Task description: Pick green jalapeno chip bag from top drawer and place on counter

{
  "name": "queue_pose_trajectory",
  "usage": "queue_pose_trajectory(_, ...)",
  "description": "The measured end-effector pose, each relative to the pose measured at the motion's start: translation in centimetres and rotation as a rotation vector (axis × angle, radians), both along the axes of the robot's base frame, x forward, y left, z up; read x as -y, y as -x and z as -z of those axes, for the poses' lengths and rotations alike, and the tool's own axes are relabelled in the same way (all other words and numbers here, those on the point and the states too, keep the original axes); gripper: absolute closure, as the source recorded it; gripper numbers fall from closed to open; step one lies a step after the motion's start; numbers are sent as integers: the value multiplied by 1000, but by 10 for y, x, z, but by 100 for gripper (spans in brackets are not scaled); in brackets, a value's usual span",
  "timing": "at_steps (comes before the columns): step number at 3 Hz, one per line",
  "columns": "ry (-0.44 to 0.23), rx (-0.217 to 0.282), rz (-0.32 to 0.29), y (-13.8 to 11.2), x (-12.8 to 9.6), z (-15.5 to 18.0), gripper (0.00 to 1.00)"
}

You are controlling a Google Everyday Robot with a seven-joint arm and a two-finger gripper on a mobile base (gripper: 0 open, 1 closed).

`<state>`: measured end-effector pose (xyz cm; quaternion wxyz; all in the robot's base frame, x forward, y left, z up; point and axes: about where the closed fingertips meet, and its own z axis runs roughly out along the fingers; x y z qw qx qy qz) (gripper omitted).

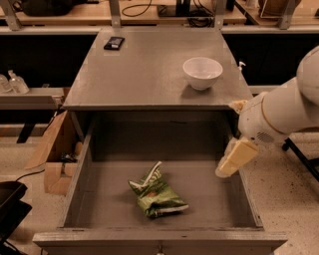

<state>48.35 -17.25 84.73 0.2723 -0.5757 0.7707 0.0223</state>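
The green jalapeno chip bag [156,193] lies crumpled on the floor of the open top drawer [79,189], near the middle and toward the front. The counter [144,69] is the grey cabinet top behind the drawer. My gripper [232,159] hangs from the white arm [279,112] at the right. It is over the drawer's right side wall, to the right of the bag and apart from it, and it holds nothing that I can see.
A white bowl [202,72] stands on the counter's right side. A small flat black object [114,43] lies at the counter's back left. A cardboard box [52,157] sits on the floor left of the cabinet. A tan workbench [149,12] with cables runs behind.
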Motion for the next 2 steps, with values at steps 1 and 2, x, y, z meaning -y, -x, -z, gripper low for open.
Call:
queue_pose_trajectory(1, -15, 33, 14, -12, -3, 2, 0)
queue_pose_trajectory(2, -15, 33, 14, -12, -3, 2, 0)
